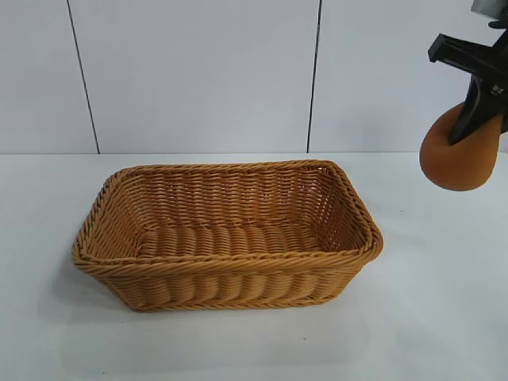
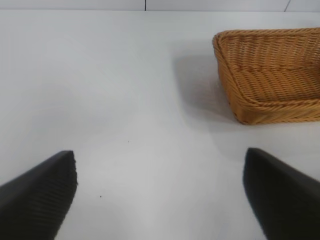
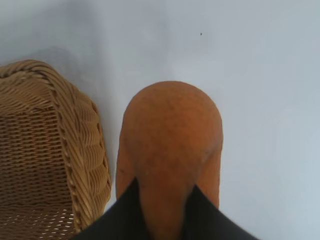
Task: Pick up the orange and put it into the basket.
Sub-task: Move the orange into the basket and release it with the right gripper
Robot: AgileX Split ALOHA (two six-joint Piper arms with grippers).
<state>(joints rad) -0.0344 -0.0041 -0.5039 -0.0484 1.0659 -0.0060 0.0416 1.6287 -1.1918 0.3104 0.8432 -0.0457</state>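
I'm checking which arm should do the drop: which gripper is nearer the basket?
Right. The right gripper holds the orange in the air just beyond the basket's right end. The left gripper hangs open over bare table, well off the basket's other end.

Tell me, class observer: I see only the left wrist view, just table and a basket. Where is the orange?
Observer: The orange hangs in the air, clamped in the right tool, beside the basket, not over it.
Operator: Is anything in the basket already?
Observer: No, the exterior view shows its woven floor bare.
Operator: How is the orange gripped?
Observer: In the right wrist view, the two black fingers pinch a narrow part of the orange, and its rounded bulk points away from the tool.
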